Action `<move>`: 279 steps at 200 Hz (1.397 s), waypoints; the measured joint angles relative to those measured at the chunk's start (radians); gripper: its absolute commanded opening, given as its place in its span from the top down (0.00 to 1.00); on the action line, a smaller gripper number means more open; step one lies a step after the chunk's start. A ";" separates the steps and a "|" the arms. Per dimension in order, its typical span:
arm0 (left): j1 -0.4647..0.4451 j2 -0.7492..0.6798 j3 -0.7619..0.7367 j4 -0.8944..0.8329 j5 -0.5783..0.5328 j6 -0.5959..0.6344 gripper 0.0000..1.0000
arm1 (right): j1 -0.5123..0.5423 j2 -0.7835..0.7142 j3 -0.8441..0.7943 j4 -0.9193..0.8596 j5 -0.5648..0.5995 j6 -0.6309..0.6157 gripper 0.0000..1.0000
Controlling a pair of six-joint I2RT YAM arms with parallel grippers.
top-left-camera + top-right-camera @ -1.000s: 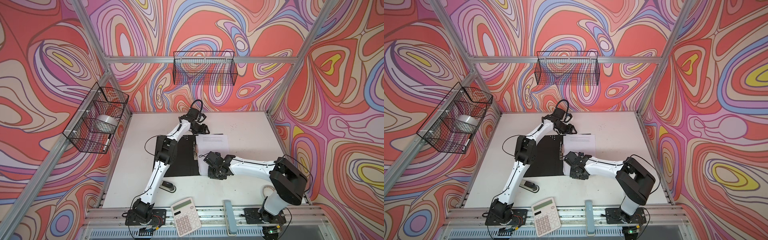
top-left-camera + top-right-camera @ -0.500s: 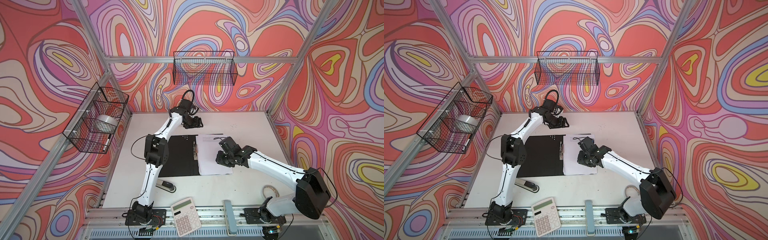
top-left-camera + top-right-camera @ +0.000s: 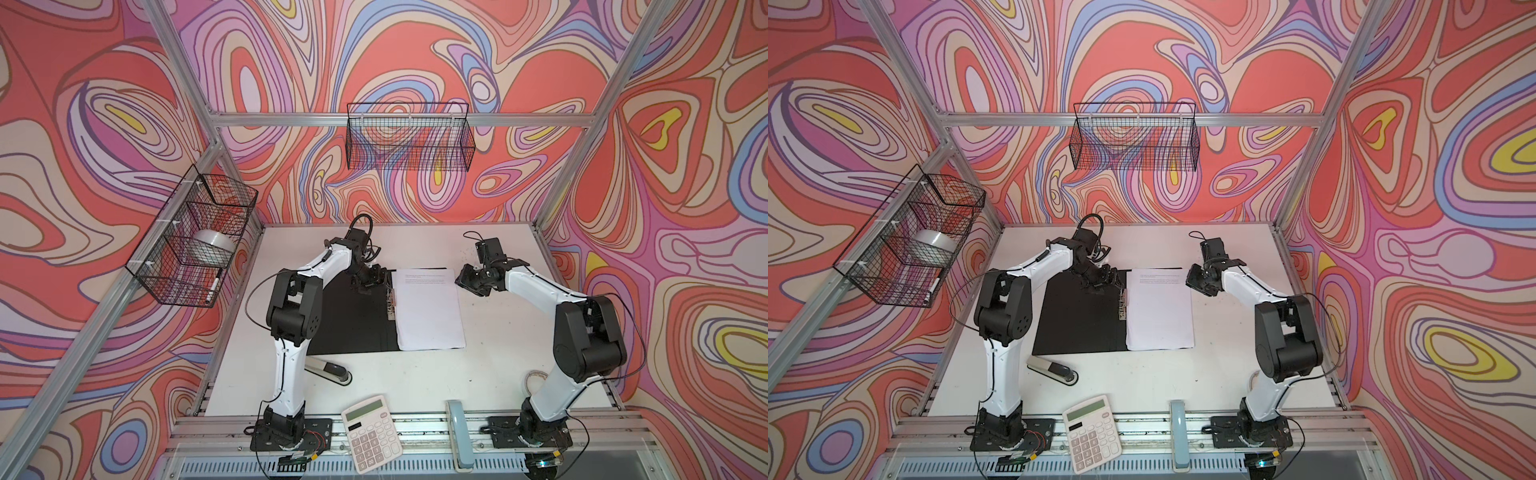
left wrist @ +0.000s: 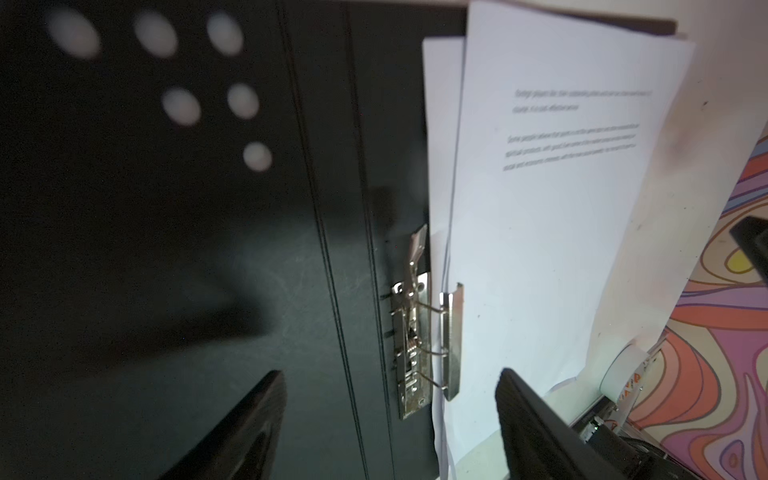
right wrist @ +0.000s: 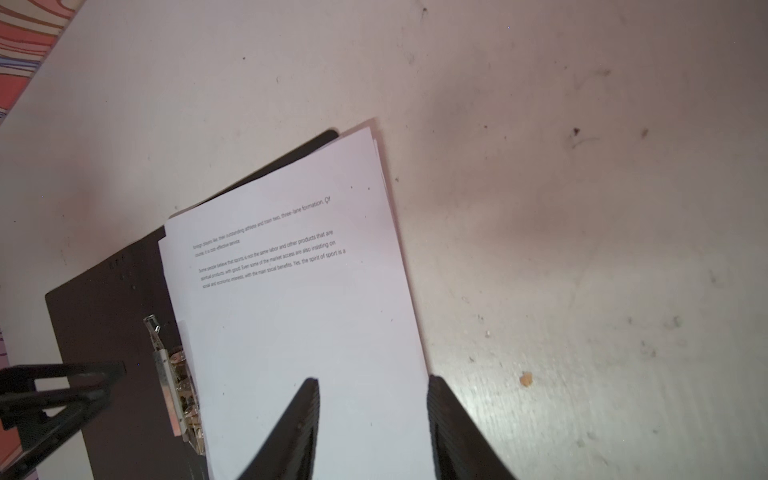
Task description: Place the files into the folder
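Left wrist view: left gripper (image 4: 390, 374), spread and empty, hangs just by the clip (image 4: 415, 332) of the folder (image 4: 208, 249), files (image 4: 540, 249) lengthwise beside it. Right gripper (image 5: 373, 379), parted and empty, hovers at their outer edge.

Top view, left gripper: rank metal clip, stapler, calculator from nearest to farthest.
1. Metal clip: on the spine of the folder, just beside the left gripper.
2. Stapler: past the folder's near edge, by the left arm.
3. Calculator: at the front edge, farthest.

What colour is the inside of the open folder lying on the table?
Black; the folder shows best in a top view.
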 measured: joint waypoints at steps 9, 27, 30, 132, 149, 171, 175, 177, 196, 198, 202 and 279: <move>0.000 0.000 -0.026 0.011 0.010 -0.003 0.17 | -0.008 0.031 0.019 0.009 -0.008 -0.013 0.53; 0.000 -0.014 -0.053 0.035 0.029 -0.005 0.17 | -0.022 0.091 0.047 0.034 -0.033 -0.034 0.52; 0.000 -0.018 -0.056 0.039 0.032 -0.005 0.17 | -0.024 0.099 0.051 0.038 -0.036 -0.037 0.52; -0.038 -0.029 -0.093 0.101 0.127 0.003 0.14 | -0.046 0.290 0.184 0.077 -0.121 -0.123 0.51; -0.045 -0.029 -0.093 0.103 0.138 0.005 0.14 | -0.046 0.302 0.198 0.074 -0.143 -0.139 0.51; -0.047 -0.029 -0.093 0.103 0.150 0.006 0.14 | -0.046 0.316 0.218 0.071 -0.165 -0.154 0.51; -0.047 -0.029 -0.093 0.103 0.153 0.006 0.14 | -0.046 0.317 0.220 0.070 -0.167 -0.158 0.51; -0.047 -0.029 -0.093 0.103 0.153 0.006 0.14 | -0.046 0.318 0.222 0.069 -0.169 -0.159 0.51; -0.047 -0.027 -0.090 0.104 0.158 0.006 0.14 | -0.046 0.320 0.231 0.061 -0.179 -0.168 0.51; -0.047 -0.026 -0.089 0.103 0.158 0.006 0.14 | -0.046 0.320 0.232 0.060 -0.180 -0.169 0.51; -0.047 -0.026 -0.088 0.104 0.159 0.006 0.14 | -0.046 0.320 0.233 0.058 -0.183 -0.171 0.51; -0.047 -0.004 -0.051 0.102 0.178 0.006 0.14 | -0.043 0.323 0.272 0.007 -0.217 -0.199 0.51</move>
